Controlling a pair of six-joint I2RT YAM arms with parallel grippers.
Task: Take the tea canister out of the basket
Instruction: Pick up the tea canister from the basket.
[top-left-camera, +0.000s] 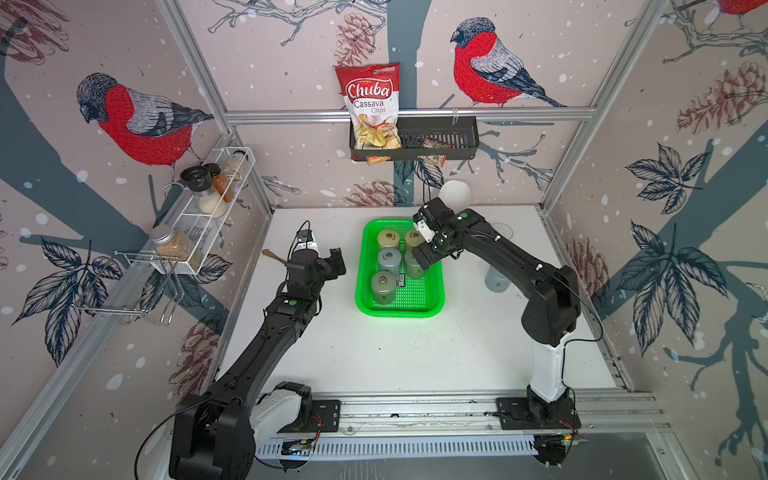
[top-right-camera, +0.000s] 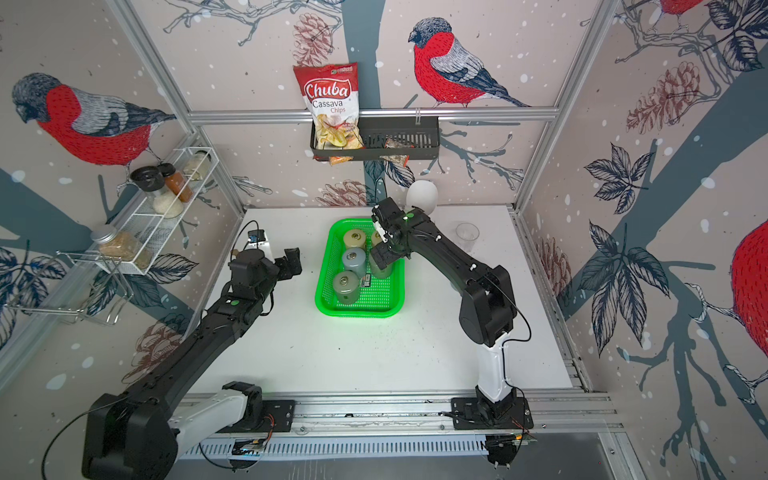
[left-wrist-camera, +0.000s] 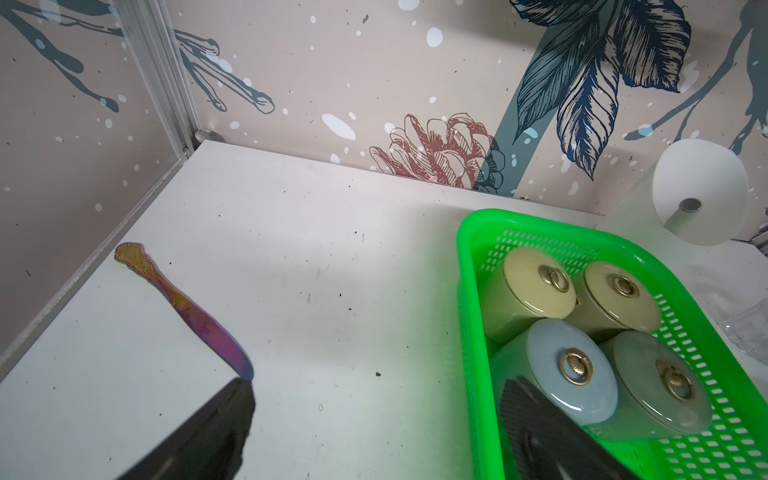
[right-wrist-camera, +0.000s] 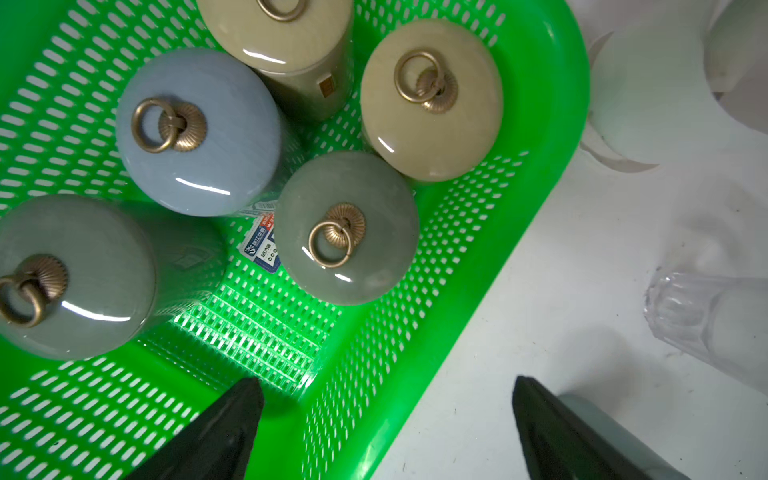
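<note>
The bright green basket sits mid-table and holds several upright tea canisters with brass ring lids. Two are beige, one is blue-grey, and two are grey-green. My right gripper hovers open over the basket's right side. Its jaws straddle the rim and hold nothing. It partly hides one grey-green canister in both top views. My left gripper stands open and empty just left of the basket.
Another pale blue canister stands on the table right of the basket, beside a clear glass. A paper roll stands behind the basket and an iridescent knife lies at the left. The black rack and white wire shelf hang on the walls.
</note>
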